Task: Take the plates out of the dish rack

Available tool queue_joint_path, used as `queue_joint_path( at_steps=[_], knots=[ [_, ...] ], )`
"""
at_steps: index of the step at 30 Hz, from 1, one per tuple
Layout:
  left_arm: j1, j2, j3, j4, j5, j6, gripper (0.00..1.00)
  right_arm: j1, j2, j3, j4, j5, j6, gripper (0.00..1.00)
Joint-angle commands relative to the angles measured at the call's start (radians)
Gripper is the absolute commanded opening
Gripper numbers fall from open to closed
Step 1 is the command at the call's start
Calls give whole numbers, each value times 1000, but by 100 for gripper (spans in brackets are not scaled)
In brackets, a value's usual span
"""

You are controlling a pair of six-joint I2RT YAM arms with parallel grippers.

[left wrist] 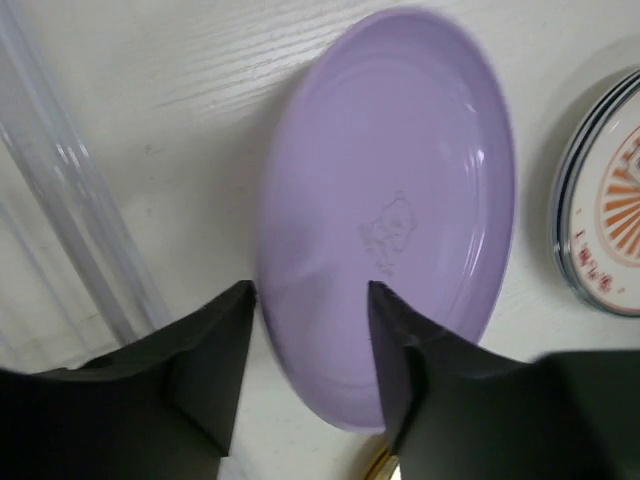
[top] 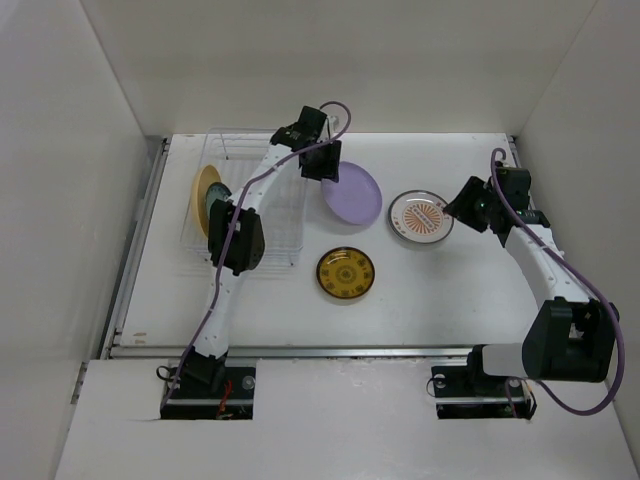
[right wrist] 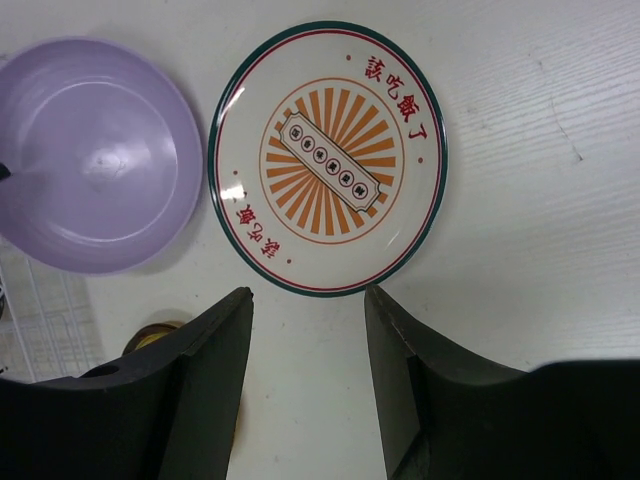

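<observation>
The lavender plate [top: 352, 192] lies tilted, its left rim raised off the table, right of the dish rack [top: 285, 225]. My left gripper [top: 322, 168] hovers at its left rim. In the left wrist view the jaws of this gripper [left wrist: 310, 295] stand apart astride the rim of the lavender plate [left wrist: 390, 200], so it is open. The white sunburst plate [top: 421, 217] lies further right. My right gripper [top: 464, 202] is beside it, and in its wrist view it [right wrist: 308, 300] is open and empty, just short of the sunburst plate [right wrist: 327, 158]. An amber patterned plate [top: 346, 273] lies nearer the front. A mustard-yellow plate [top: 207, 186] stands in the rack.
A teal-edged plate [top: 202, 210] stands against the yellow one in the rack's left end. Clear rack wires [left wrist: 70, 200] run just left of my left fingers. White walls close in the table on the left, back and right.
</observation>
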Motion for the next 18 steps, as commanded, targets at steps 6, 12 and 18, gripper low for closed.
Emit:
queue_joint_path(
  at_steps=[6, 12, 18],
  knots=[
    [5, -63, 4, -47, -96, 32, 70, -4, -57, 27, -5, 10, -26, 55],
    [5, -195, 15, -93, -134, 75, 85, -4, -98, 7, -5, -2, -26, 56],
    [5, -367, 1, -191, -263, 205, 77, -4, -134, -27, 13, -74, -26, 56]
  ],
)
